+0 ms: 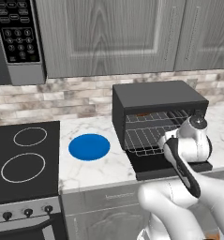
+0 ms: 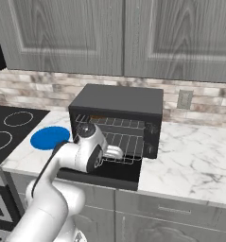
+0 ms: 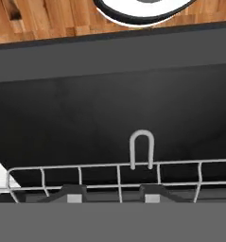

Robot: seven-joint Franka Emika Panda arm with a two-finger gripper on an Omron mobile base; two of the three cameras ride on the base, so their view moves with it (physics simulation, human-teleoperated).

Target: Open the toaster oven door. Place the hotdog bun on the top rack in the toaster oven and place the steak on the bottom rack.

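Two dark fingertips (image 3: 74, 194), slightly parted and empty, hover at the stiff silver wire bottom rack (image 3: 119, 177)'s front edge; hook its loop (image 3: 142, 149).

The white marble counter (image 1: 92, 171) carries the black toaster oven (image 1: 153, 96), which stands near the back wall, with its door (image 1: 153, 168) folded down flat over the counter's front part. Beside the oven, between it and the black cooktop (image 1: 24, 157), a round blue plate (image 1: 89, 146) lies flat on the marble. To the other side of the oven the counter continues along the wall.
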